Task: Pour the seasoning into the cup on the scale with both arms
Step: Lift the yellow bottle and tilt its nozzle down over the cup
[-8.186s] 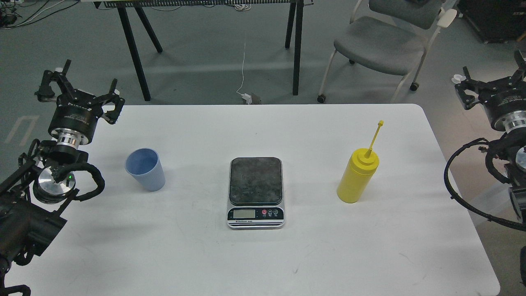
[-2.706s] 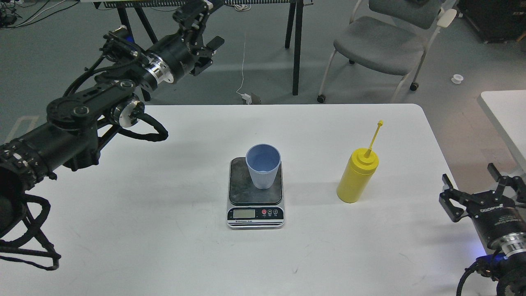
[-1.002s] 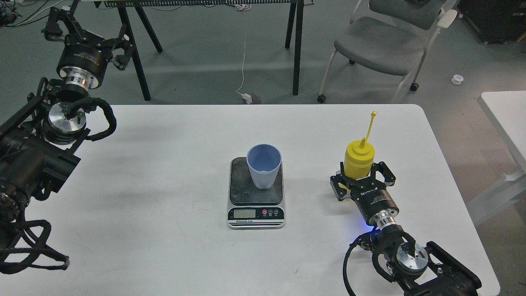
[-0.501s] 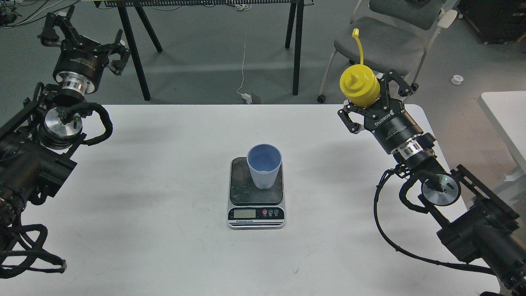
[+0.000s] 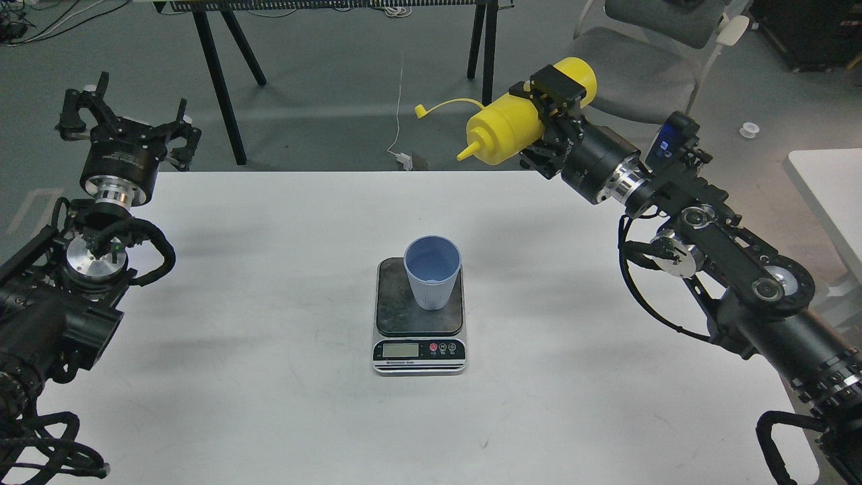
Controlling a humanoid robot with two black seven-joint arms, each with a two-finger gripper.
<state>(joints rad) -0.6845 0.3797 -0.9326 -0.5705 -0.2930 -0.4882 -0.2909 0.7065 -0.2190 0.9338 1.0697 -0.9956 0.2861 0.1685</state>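
Right gripper (image 5: pixel 549 114) clamps seasoning bottle (image 5: pixel 515 124) sideways above desk's far edge; left gripper (image 5: pixel 124 128) spread, empty, far-left corner.

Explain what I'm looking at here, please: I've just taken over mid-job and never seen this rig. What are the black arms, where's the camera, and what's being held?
The camera sits in the robot's head, looking forward and down at a white table. The two black arms are its own. The right hand is shut on the yellow squeeze bottle, held above the table and tipped on its side, nozzle pointing left, cap strap dangling. The left hand is open and empty, raised at the table's far left. In the middle a kitchen scale carries a light-blue ribbed cup, upright. The nozzle is not yet over the cup.
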